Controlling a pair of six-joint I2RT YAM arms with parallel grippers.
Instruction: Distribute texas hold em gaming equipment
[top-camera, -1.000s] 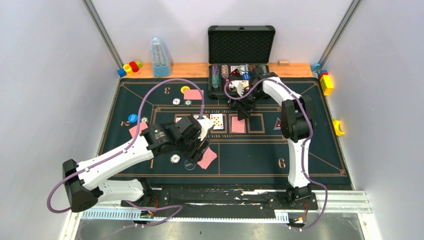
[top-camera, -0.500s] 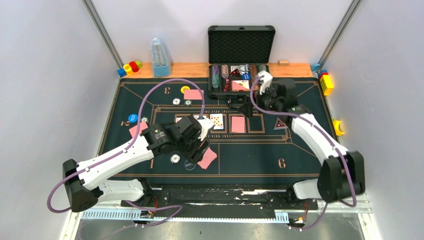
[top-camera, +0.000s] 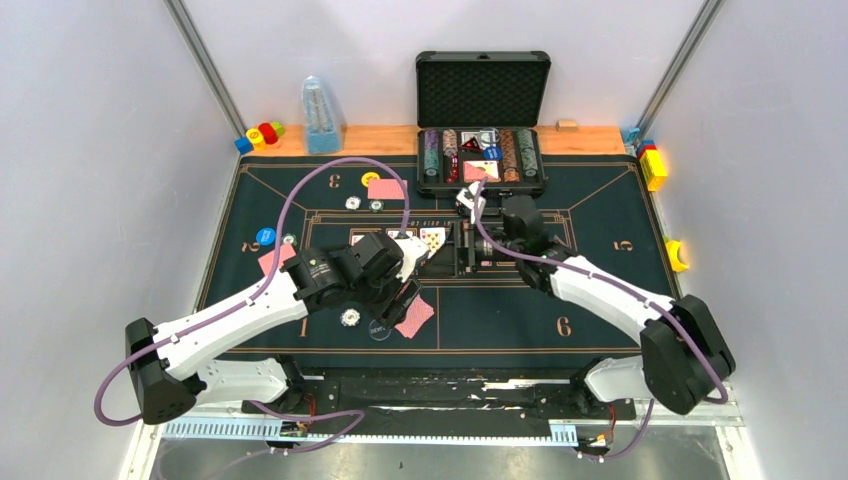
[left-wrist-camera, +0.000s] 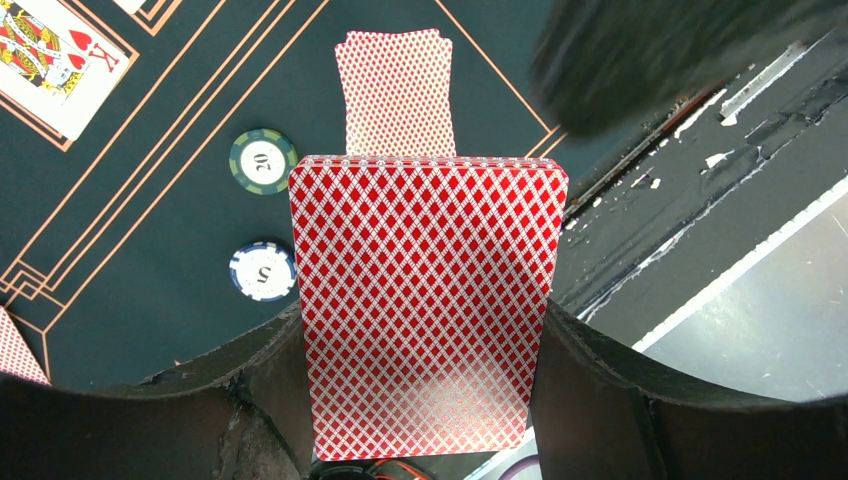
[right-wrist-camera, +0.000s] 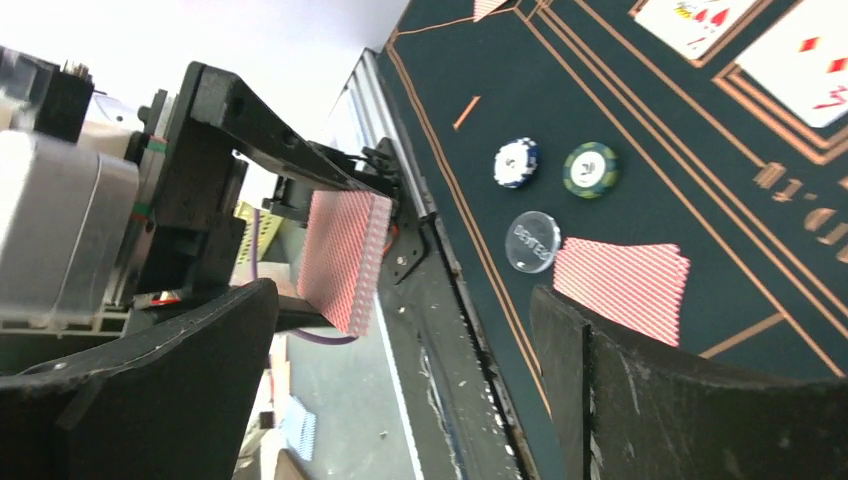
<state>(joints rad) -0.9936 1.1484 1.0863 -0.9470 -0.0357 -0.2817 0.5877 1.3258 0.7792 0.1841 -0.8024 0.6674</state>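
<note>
My left gripper (left-wrist-camera: 420, 322) is shut on the long edges of a deck of red-backed playing cards (left-wrist-camera: 425, 300), held upright above the mat's near edge (top-camera: 405, 290). My right gripper (top-camera: 455, 245) hangs open over the middle of the mat, facing that deck (right-wrist-camera: 345, 255), with nothing between its fingers. Below the deck lie face-down cards (left-wrist-camera: 395, 90), a green chip (left-wrist-camera: 262, 160), a blue-and-white chip (left-wrist-camera: 262, 270) and a clear dealer button (right-wrist-camera: 533, 240). Face-up cards (top-camera: 433, 240) sit in the centre boxes. A yellow disc (top-camera: 370, 180) and a blue disc (top-camera: 265, 237) lie at the left seats.
An open black case (top-camera: 483, 100) with rows of chips stands at the mat's far edge. A clear blue bottle (top-camera: 320, 115) and toy blocks (top-camera: 260, 135) sit at the back left. More blocks (top-camera: 652, 165) and a yellow piece (top-camera: 677, 254) lie along the right side.
My right arm swung from near the case down and left toward the left gripper, and its jaws opened wider. The left arm and its deck stayed still.
</note>
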